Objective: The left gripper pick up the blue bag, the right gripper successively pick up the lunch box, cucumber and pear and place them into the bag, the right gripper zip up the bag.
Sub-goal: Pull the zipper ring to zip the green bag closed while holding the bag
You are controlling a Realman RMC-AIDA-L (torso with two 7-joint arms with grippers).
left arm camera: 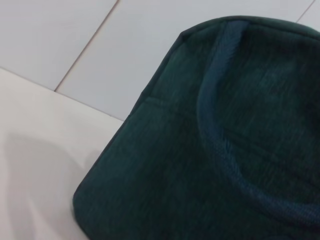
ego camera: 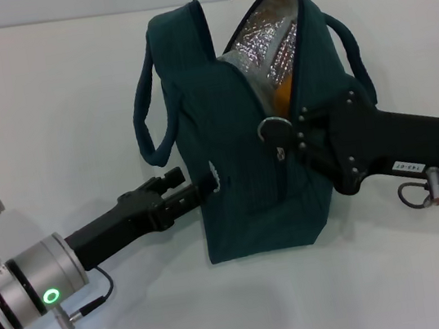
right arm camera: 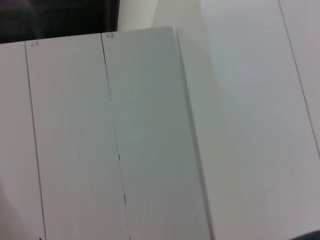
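Black fingers of the left gripper [ego camera: 202, 188] are pressed against the blue bag [ego camera: 246, 177] low on its side; whether fabric is clamped cannot be told. At the zipper line, the right gripper [ego camera: 281, 134] is seen, its jaws shut. The upright bag is stood on the white table [ego camera: 46, 108], its foil lining [ego camera: 267, 41] and something orange exposed.

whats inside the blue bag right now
Through the blue bag's open top, silver foil lining and an orange-yellow bit, likely the pear, show. The bag's wall and the right pincer hide everything deeper.
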